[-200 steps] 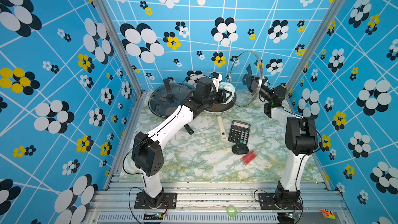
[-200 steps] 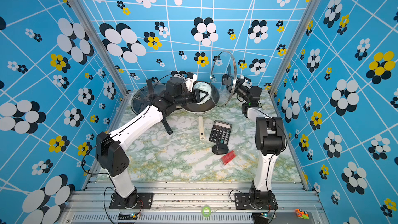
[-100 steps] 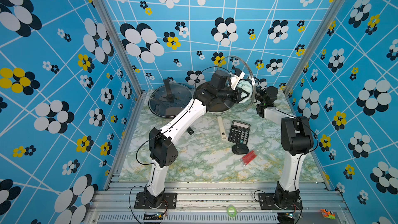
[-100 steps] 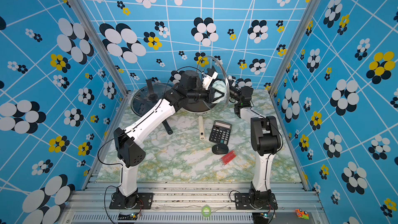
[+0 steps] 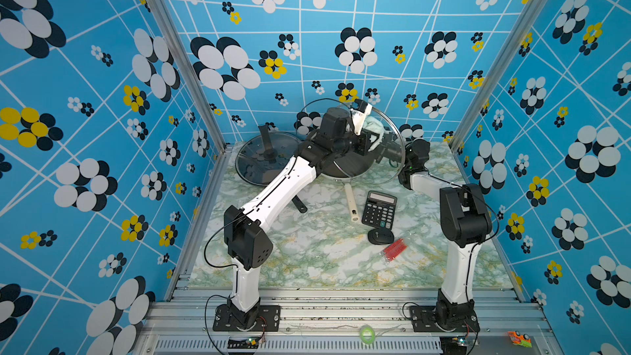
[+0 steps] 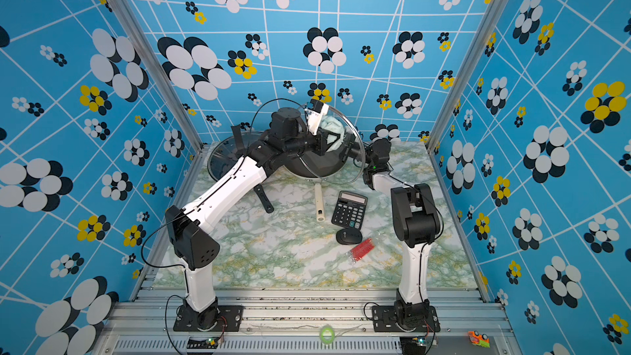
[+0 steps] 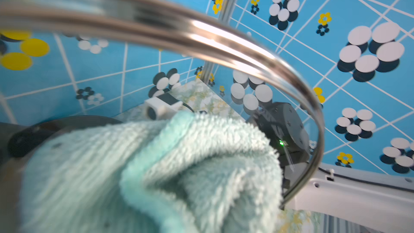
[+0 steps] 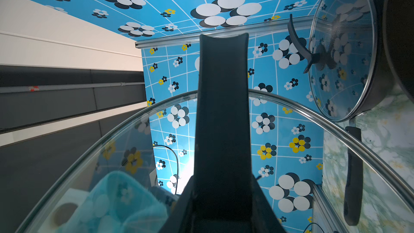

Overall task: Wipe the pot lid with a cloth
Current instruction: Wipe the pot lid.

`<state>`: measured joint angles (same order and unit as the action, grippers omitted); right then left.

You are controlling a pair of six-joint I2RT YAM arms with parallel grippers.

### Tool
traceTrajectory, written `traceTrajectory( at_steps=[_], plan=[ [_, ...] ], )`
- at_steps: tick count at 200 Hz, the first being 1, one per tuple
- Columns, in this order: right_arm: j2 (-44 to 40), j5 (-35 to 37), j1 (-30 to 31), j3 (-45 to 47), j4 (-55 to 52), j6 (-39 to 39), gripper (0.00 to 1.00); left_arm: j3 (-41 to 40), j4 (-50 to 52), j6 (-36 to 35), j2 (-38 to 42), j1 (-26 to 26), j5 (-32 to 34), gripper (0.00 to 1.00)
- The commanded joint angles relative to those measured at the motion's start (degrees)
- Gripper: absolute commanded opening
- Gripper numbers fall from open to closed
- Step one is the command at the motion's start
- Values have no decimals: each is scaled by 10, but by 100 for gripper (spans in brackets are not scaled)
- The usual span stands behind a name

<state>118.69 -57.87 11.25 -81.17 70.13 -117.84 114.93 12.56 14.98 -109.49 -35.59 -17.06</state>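
Marble tabletop (image 5: 307, 261): left pincer (image 5: 371, 138) pinches cloth (image 5: 375, 123) against lid (image 5: 389, 128) gripped by right pincer (image 5: 390, 151), calculator (image 5: 379, 210) nearby.

Black calculator (image 5: 379, 210) beside a cream handle (image 5: 351, 203), dark oval thing (image 5: 380, 236) and red packet (image 5: 394, 251) near it on marbled tabletop (image 5: 307, 261).

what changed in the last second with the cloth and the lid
The left gripper, shut on the cloth, rose and brought it up to the pot lid. The right gripper, keeping its hold on the handle, swung the lid in toward the middle. The calculator and red packet stayed put.
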Motion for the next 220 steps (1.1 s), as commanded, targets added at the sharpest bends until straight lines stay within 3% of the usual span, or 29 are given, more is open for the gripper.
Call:
traceTrajectory(
  at_steps=[1,93,159,220],
  plan=[
    [-67,-30,15,-6,105,22,0,-47,-124,4,43,37,127,0],
    [-72,10,19,-85,105,2,0,-185,-167,65,45,84,165,0],
    [-1,120,19,-214,104,11,0,-213,-183,116,21,18,59,0],
    [42,180,16,-228,89,43,0,-74,-129,68,2,-35,-108,0]
  ],
)
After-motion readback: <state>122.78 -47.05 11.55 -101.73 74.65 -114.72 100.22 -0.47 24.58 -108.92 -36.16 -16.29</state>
